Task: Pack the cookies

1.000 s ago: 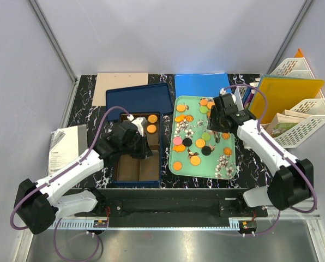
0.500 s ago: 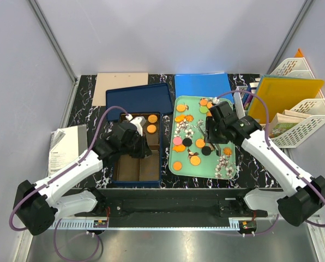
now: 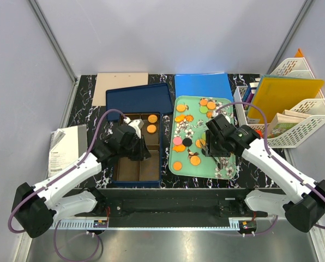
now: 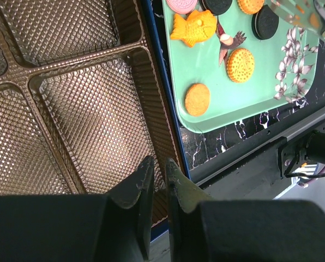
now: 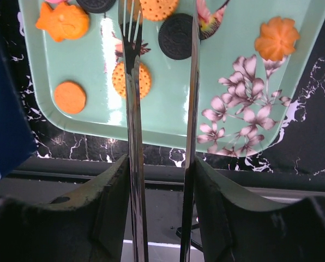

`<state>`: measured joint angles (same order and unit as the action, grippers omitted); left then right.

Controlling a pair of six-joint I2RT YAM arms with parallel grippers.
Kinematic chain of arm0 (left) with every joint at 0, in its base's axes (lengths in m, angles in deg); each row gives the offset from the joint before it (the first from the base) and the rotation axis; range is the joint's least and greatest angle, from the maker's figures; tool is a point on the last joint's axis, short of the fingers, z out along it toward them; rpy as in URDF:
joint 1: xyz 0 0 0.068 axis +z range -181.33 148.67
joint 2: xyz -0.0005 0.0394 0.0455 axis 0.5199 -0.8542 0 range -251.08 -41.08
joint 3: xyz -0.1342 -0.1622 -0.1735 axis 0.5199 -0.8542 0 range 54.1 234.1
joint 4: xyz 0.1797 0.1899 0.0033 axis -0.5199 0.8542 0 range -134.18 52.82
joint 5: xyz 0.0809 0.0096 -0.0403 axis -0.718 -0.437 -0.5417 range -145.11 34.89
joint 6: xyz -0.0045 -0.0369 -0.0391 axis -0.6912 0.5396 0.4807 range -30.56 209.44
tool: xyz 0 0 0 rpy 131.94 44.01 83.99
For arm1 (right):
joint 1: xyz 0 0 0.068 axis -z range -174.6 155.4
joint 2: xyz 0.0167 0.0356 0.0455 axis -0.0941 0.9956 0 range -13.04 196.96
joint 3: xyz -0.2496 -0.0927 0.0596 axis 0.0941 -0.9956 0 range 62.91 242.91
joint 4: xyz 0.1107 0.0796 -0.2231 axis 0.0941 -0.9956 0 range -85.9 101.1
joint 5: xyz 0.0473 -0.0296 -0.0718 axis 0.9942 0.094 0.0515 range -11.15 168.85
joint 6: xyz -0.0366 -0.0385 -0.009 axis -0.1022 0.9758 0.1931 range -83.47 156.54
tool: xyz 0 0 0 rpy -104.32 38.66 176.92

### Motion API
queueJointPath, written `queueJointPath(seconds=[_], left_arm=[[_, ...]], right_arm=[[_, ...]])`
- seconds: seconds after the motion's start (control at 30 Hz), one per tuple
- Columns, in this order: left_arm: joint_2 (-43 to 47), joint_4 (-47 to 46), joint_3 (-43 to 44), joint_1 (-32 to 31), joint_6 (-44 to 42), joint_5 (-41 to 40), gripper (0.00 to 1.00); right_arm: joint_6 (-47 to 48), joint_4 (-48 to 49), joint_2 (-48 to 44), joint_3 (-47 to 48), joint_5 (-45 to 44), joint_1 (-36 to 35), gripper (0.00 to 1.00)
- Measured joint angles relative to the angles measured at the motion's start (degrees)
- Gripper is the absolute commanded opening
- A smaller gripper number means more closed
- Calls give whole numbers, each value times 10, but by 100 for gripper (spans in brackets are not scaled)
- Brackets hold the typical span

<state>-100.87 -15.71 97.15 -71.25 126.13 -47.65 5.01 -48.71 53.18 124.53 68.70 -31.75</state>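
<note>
Several cookies (image 3: 177,165), mostly orange with a few black, pink and green, lie on the mint-green flowered tray (image 3: 206,168). Two orange ones (image 3: 152,118) sit in a far compartment of the blue box (image 3: 138,177) with its brown insert (image 4: 86,114). My right gripper (image 5: 161,164) is half open and holds metal tongs (image 5: 132,109). They reach out over an orange cookie (image 5: 131,79) and a black one (image 5: 176,35). In the top view that gripper (image 3: 213,148) hangs above the tray's middle. My left gripper (image 4: 158,164) is shut and holds nothing, above the box's right wall near an empty compartment.
The box's blue lid (image 3: 139,98) lies behind the box and a blue folder (image 3: 202,85) behind the tray. White file racks (image 3: 293,103) with a yellow folder stand at the right. A booklet (image 3: 61,147) lies at the left. A metal rail (image 4: 250,164) runs along the table's near edge.
My right arm has carried the tongs from the far part of the tray towards its near middle. The left arm has barely shifted.
</note>
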Motion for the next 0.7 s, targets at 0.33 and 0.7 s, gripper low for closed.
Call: queueJointPath(seconds=[0.33, 0.7], left_arm=[[10, -2, -15, 0, 10, 1, 17], [10, -12, -23, 0, 13, 3, 17]], right_arm=[[-19, -23, -38, -32, -7, 0, 54], [-31, -24, -38, -56, 11, -1, 55]])
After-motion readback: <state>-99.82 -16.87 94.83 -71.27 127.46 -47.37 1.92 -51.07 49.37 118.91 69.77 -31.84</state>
